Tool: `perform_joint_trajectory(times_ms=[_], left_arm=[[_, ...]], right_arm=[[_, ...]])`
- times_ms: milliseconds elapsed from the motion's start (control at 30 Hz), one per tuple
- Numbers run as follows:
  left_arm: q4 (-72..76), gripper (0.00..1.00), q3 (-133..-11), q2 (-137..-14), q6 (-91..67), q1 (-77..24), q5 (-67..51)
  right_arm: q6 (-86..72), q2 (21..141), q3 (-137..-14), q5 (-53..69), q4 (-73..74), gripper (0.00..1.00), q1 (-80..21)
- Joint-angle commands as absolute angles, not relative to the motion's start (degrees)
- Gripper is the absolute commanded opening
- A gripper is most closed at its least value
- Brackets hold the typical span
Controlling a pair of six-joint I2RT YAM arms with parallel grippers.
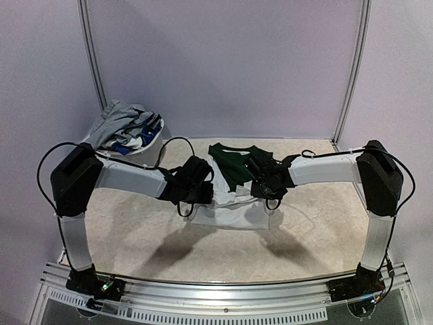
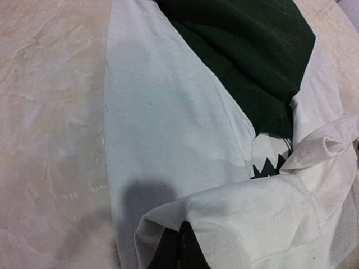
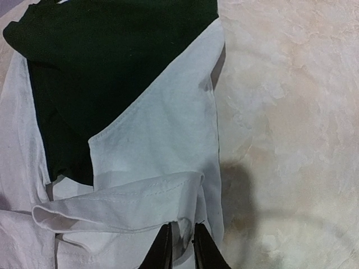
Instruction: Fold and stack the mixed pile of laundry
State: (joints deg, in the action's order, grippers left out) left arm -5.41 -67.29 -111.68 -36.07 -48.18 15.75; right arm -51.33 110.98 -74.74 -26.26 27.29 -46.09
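gripping the raised hem of a white cloth t-shirt w/ dark green sleeves (image 1: 233, 203), the left tool (image 1: 205, 195) is clamped tight on the fabric, mid-counter. opp. it, the right tool (image 1: 268, 188) hovers at the shirt's other edge, jaws parted a crack, a folded white hem lying between the tips. the shirt lies spread on the beige marbled counter (image 1: 135, 230), green fabric lying across the white body. rear left, a heap of grey, blue plaid and white garments (image 1: 125, 125) fills a white plastic oval basket (image 1: 152, 150).
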Motion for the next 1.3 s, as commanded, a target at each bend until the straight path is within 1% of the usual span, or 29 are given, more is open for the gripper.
perform_joint_trajectory(times_ms=[0,33,100,167,233,267,433,500,567,700,867,900,967,1000,1167,1233,1267], left_arm=[[-5.3,0.09,-69.1,-113.1,-36.3,-46.6,16.2],[-5.5,0.12,-69.4,-113.2,-36.3,-46.4,16.1],[-5.8,0.13,-70.0,-113.5,-36.3,-46.1,15.9],[-6.0,0.14,-70.6,-113.8,-36.3,-45.8,15.8],[-6.6,0.16,-71.3,-114.1,-36.4,-45.6,15.8],[-6.9,0.16,-71.6,-114.0,-36.3,-45.4,15.7],[-9.1,0.18,-72.6,-112.4,-36.2,-43.8,16.4],[-9.9,0.18,-72.0,-110.0,-35.9,-42.8,17.1],[-10.2,0.21,-70.1,-106.8,-35.2,-42.1,18.2],[-9.9,0.29,-65.6,-100.1,-34.2,-41.2,20.4],[-8.0,0.31,-60.5,-96.3,-34.5,-41.0,19.4],[-7.6,0.35,-59.4,-95.5,-34.7,-41.0,19.3],[-6.3,0.39,-57.1,-93.8,-34.9,-41.0,19.5],[-5.9,0.45,-55.6,-92.9,-35.0,-41.0,19.9],[-4.9,0.66,-51.4,-88.4,-34.6,-40.9,21.8],[-4.8,0.72,-50.3,-86.6,-34.4,-40.9,22.2],[-4.7,0.73,-49.8,-85.9,-34.4,-40.8,22.4]], right_arm=[[-51.6,111.8,-77.2,-27.1,29.4,0.14,-45.6],[-51.5,111.8,-77.7,-27.2,29.8,0.15,-45.5],[-51.1,111.8,-78.8,-27.2,30.7,0.19,-45.1],[-50.8,111.9,-79.8,-27.2,31.3,0.27,-44.6],[-50.4,111.8,-80.8,-26.8,32.1,0.32,-44.1],[-50.2,111.9,-81.2,-26.8,32.4,0.32,-43.9],[-49.0,109.9,-83.3,-27.6,34.7,0.33,-43.3],[-46.9,107.8,-82.9,-25.2,33.5,0.33,-43.5],[-43.7,105.5,-81.7,-22.2,31.6,0.32,-44.2],[-39.9,103.3,-79.9,-18.4,29.7,0.32,-47.9],[-38.2,104.4,-79.1,-12.1,24.8,0.31,-54.1],[-38.2,105.7,-79.6,-10.3,24.1,0.30,-54.9],[-38.7,107.9,-80.6,-8.8,23.8,0.29,-56.1],[-38.9,108.9,-81.5,-8.0,23.8,0.28,-56.5],[-40.2,113.8,-82.5,-5.7,22.4,0.28,-58.1],[-40.9,115.0,-82.5,-5.5,22.2,0.28,-58.2],[-41.1,115.7,-82.6,-5.7,22.2,0.28,-58.2]])
